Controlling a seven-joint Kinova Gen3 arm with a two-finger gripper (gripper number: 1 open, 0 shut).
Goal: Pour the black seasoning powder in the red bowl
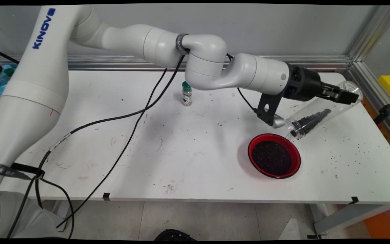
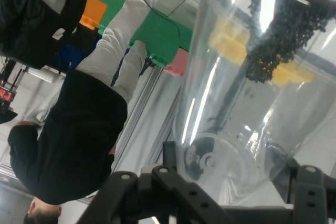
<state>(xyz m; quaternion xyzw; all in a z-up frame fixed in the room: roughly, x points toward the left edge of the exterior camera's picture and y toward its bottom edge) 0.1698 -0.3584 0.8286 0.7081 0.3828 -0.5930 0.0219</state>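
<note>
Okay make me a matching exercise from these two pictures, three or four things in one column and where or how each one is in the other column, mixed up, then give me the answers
1. clear bottle
2. red bowl
3. small green-capped jar
4. gripper

A. stands upright on the table, behind the arm
B. tilted, mouth down, dark granules inside
C. shut on the tilted container
D. on the table, holds dark granules

Pairs: 1-B, 2-D, 3-A, 4-C

The small bottle's point(image 1: 187, 95) label is too small to read.
</note>
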